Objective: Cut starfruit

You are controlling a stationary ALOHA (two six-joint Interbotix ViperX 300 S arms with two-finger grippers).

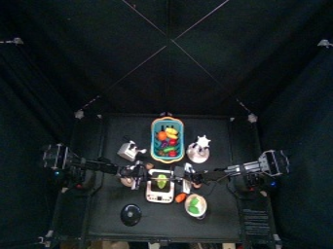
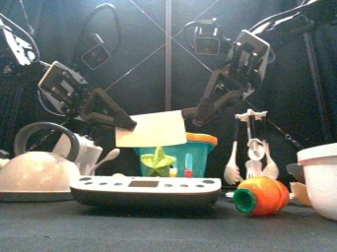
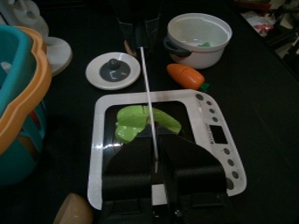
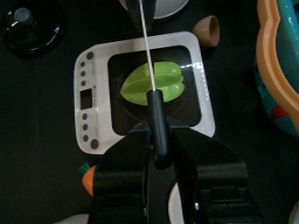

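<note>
The yellow-green starfruit (image 4: 156,82) (image 3: 142,121) (image 2: 158,161) lies in the middle of the white kitchen scale (image 4: 100,61) (image 3: 216,131) (image 1: 160,195). A knife with a pale blade (image 2: 158,128) (image 3: 149,87) hangs edge-down along the fruit's top; I cannot tell if it touches. My right gripper (image 4: 158,162) (image 1: 186,173) is shut on the knife's black handle (image 4: 155,122). From the other side my left gripper (image 3: 160,175) (image 1: 136,175) closes its jaws on the blade's far end.
A teal basket (image 2: 200,156) (image 1: 166,139) of fruit stands behind the scale. A kettle (image 2: 39,162) is at the left. A white bowl (image 3: 198,39) (image 2: 316,172), an orange-and-green piece (image 3: 187,74) (image 2: 259,197) and a utensil rack (image 2: 250,148) are at the right. A black lid (image 4: 30,26) lies nearby.
</note>
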